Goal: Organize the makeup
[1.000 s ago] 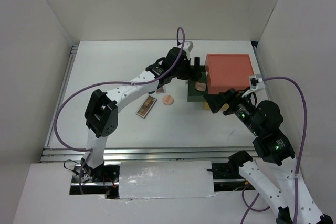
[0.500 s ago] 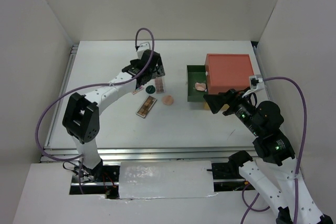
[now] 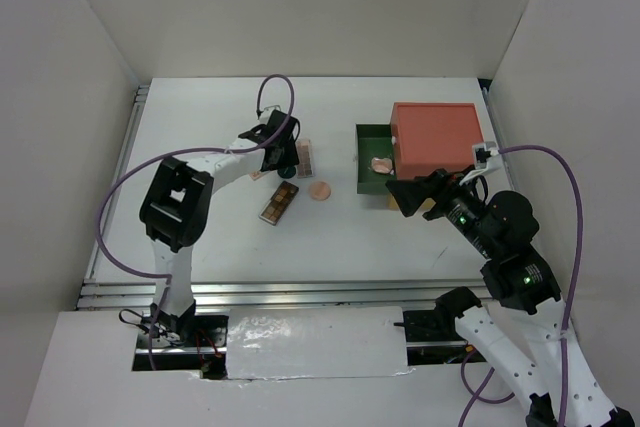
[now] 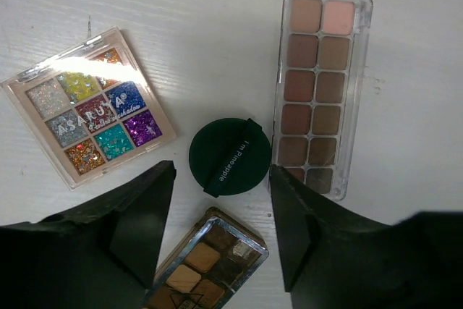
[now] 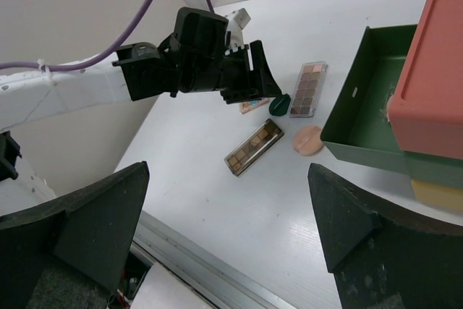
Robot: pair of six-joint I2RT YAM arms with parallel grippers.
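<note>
The left fingers [image 4: 145, 208] hung spread over the green compact [image 4: 230, 157], one finger on each side of it and, as far as I could see, neither touching it. Lifting that compact looked to me like the step in hand.

To do it well, the fingers would have needed to drop straight down and close across the round rim. The spot was crowded. The glitter palette [image 4: 88, 106] lay just beside the compact on one side, the nude palette [image 4: 320, 92] just beside it on the other, and the brown palette [image 4: 206, 262] close on the side under the wrist. A skewed descent could have nudged any of them. The compact sat low and looked smooth, so I judged a grip low on its edge the safer one.

Well apart from the green compact, toward the right arm, the green drawer [image 3: 362, 162] stood pulled out of the box [image 3: 435, 137]. It held one peach compact [image 3: 381, 164], and I saw nothing else in it. The other peach compact [image 3: 320, 190] lay on the tabletop [image 3: 200, 237] between the green compact and the drawer, nearer the green one. The right fingers [image 5: 94, 215] were wide apart and empty, well away from the green compact, near the drawer.
</note>
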